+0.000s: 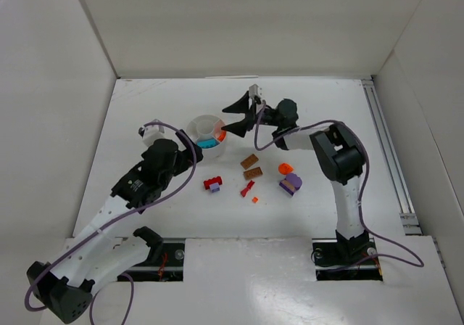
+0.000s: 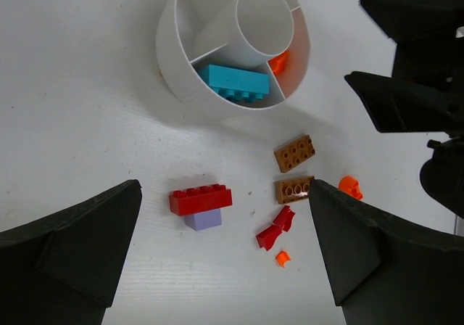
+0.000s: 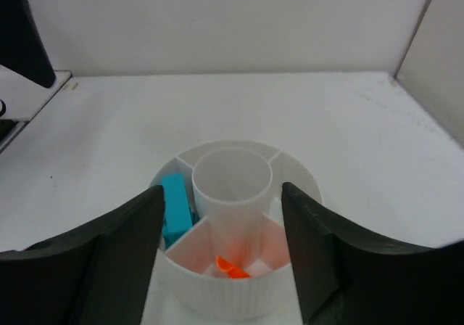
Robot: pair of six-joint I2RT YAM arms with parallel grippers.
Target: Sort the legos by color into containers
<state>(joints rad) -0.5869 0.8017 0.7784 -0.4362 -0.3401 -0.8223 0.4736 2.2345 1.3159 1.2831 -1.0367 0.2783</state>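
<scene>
- Dish (image 3: 232, 296) sits below right pincer (image 3: 221, 194), parted and empty; left pincer (image 2: 225, 187) wide, empty.
- Risk: a careless drop could clip rim, spilling teal brick (image 3: 174, 209).

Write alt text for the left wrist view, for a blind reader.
A round white divided dish holds a teal brick in one wedge and an orange piece in the next. On the table below lie two brown bricks, a red brick stacked on a purple one, and small red and orange bits. The left end effector, open, frames the bottom corners.
</scene>
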